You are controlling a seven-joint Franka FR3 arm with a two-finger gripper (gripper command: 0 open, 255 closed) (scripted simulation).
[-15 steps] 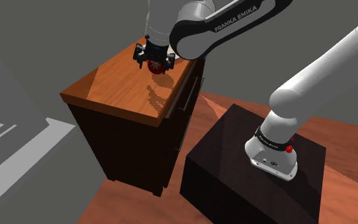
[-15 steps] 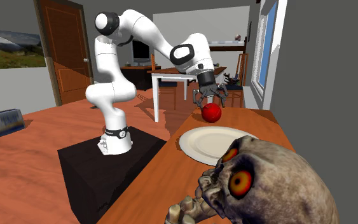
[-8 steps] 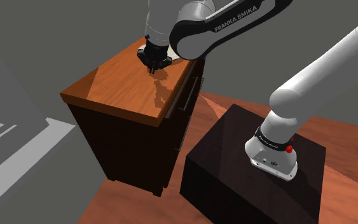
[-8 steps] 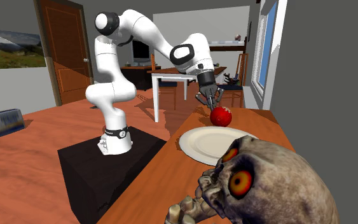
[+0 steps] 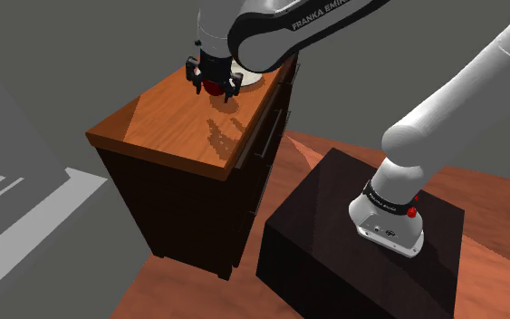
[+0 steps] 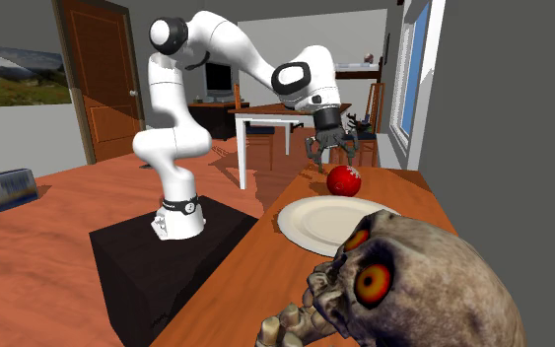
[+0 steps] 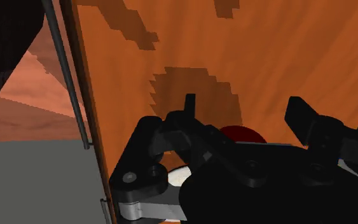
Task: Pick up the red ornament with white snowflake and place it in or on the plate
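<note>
The red ornament (image 6: 343, 180) with a small white mark rests on the orange wooden top (image 6: 265, 286), just beyond the white plate (image 6: 329, 221). My gripper (image 6: 332, 150) hangs right above the ornament, open, its fingers spread and not touching it. In the shoulder view the gripper (image 5: 213, 80) stands over the ornament (image 5: 214, 88), next to the plate (image 5: 246, 78), which the arm mostly hides. In the wrist view the two fingers (image 7: 189, 105) stand apart over the wood, and the ornament (image 7: 242, 133) peeks out from behind the hand's body.
The wooden top belongs to a dark cabinet (image 5: 189, 204) with drawers facing my black stand (image 5: 352, 245). A large skull with orange eyes (image 6: 413, 286) sits on the top at the near end in the second exterior view. A white table (image 6: 265, 123) stands behind.
The gripper shut beside the ornament, which rolled a little to the second exterior view's right. The fingers have since opened again, and the hand has risen and shifted over the ornament.
</note>
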